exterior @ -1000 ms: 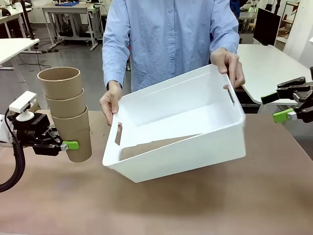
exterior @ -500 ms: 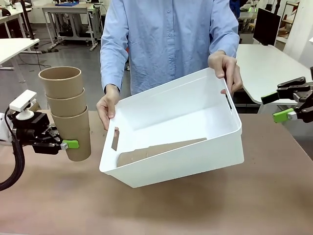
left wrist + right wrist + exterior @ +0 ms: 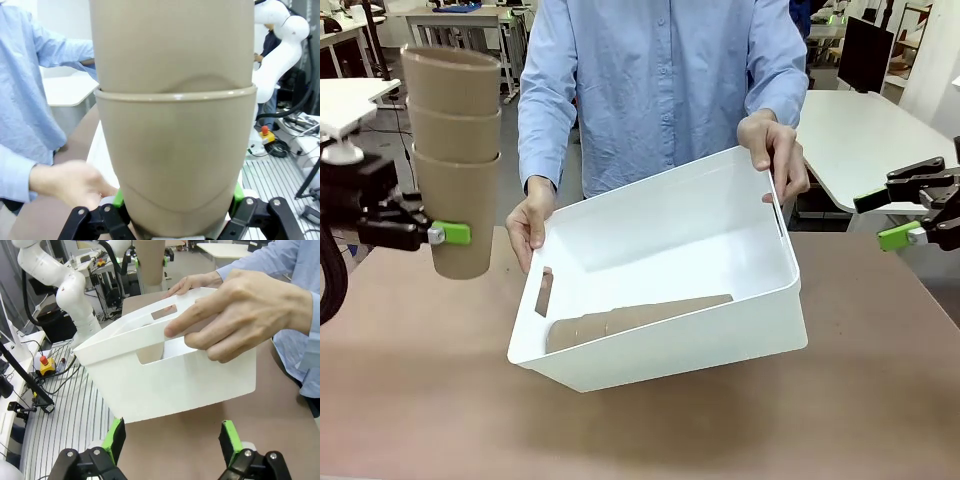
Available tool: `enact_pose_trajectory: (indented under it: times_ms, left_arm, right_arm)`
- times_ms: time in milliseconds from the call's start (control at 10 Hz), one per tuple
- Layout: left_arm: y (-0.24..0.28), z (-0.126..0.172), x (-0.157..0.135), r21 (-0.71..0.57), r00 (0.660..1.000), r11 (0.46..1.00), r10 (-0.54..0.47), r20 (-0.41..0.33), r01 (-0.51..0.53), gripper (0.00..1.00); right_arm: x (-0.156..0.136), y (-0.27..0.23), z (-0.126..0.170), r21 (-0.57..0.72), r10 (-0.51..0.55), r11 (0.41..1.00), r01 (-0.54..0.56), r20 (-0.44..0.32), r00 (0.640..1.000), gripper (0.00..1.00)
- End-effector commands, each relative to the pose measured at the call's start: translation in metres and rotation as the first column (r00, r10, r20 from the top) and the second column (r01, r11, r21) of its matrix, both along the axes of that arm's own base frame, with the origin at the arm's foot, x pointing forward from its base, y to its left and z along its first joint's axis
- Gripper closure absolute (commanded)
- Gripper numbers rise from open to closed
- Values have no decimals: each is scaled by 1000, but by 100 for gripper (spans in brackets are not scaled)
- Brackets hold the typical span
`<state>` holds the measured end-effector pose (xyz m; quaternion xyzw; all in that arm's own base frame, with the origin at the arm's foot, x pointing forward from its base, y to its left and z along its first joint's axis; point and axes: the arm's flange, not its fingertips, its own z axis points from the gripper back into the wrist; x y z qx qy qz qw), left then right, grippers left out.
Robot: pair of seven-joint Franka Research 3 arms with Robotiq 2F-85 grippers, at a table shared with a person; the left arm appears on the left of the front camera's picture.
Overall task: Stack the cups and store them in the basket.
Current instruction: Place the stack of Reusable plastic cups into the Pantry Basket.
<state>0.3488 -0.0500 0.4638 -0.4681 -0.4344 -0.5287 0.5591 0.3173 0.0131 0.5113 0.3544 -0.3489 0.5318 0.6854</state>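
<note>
A nested stack of three tan cups point(image 3: 452, 150) hangs upright above the table's left side. My left gripper point(image 3: 453, 238) is shut on its bottom cup. In the left wrist view the cups point(image 3: 175, 145) stand between the green pads point(image 3: 118, 199). A person holds the white basket point(image 3: 720, 330) by both ends, tilted with its opening toward me. More nested cups point(image 3: 630, 320) lie on their side inside it. My right gripper point(image 3: 910, 215) is open at the far right, apart from the basket. In the right wrist view its open fingers point(image 3: 172, 440) face the basket point(image 3: 190, 385).
The person's hands grip the basket's rim, one hand point(image 3: 525, 228) near the cup stack and the other hand point(image 3: 240, 310) close ahead of my right gripper. The brown tabletop point(image 3: 640, 430) lies in front of the basket.
My left gripper has lifted the cup stack upward. The person has swung the basket down and a little to the left, showing more of the cups lying inside. The right gripper stayed put.
</note>
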Motion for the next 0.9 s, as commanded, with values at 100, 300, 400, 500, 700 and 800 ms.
enact_pose_trajectory:
  times_ms: [100, 300, 400, 500, 700, 800]
  left_arm:
    - [-45, 46, -32, 171, 999, 984, 54, 11, -55, 16]
    - [-84, 57, -35, 294, 998, 954, 56, 36, -64, 16]
    - [-103, 55, -34, 351, 997, 934, 58, 43, -70, 16]
    - [-123, 50, -32, 409, 997, 910, 54, 50, -70, 16]
    - [-157, 42, -29, 501, 995, 861, 61, 75, -90, 16]
    - [-170, 40, -25, 534, 993, 838, 76, 90, -113, 16]
  right_arm:
    - [2, 0, 2, 17, 2, 1000, -2, 4, 1000, 0]
    - [2, 0, 2, 17, 2, 1000, -2, 4, 1000, 0]
    - [2, 0, 2, 17, 2, 1000, -2, 4, 1000, 0]
    - [2, 0, 2, 17, 2, 1000, -2, 4, 1000, 0]
    - [2, 0, 2, 17, 2, 1000, -2, 4, 1000, 0]
    - [2, 0, 2, 17, 2, 1000, -2, 4, 1000, 0]
